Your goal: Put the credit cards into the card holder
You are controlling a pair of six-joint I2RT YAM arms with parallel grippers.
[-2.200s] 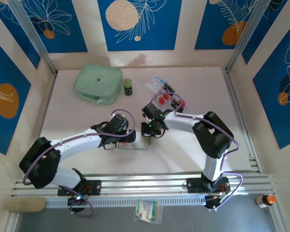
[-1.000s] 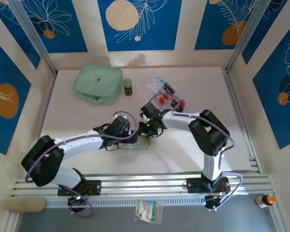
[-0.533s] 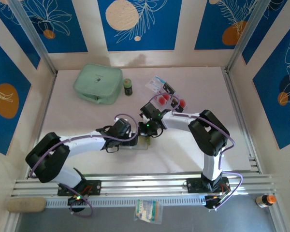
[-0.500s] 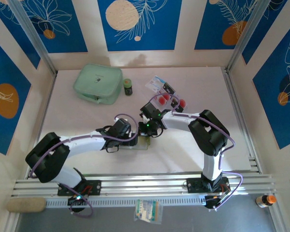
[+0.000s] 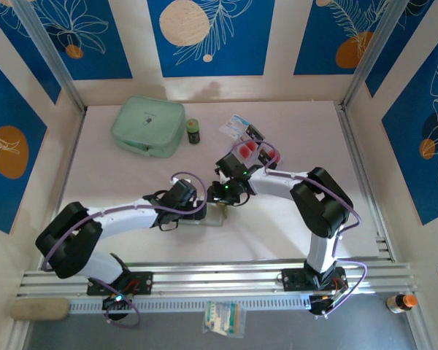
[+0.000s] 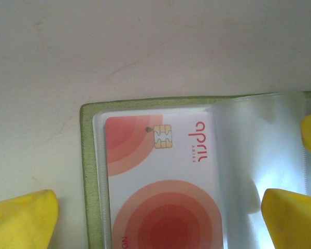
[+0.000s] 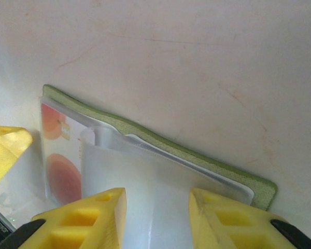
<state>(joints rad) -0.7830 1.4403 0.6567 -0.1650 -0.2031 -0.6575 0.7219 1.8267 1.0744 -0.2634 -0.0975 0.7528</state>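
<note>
- Top view: the open card holder lies on the table at frame centre, between the left pincer and right pincer. Loose credit cards wait upper right, nearer the right arm.
- Left wrist: the left pincer gapes wide and empty, straddling the sleeved red-dot card.
- Right wrist: the right pincer hangs part-open, gripping nothing, over the holder, whose green edge runs upper left to lower right.

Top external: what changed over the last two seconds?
The left wrist sank slightly toward the table; the right arm nudged toward the card holder, then back. Nothing visibly grabbed or released. The right pincer stands open over the sleeve. The pouch, bottle and loose cards stayed.
</note>
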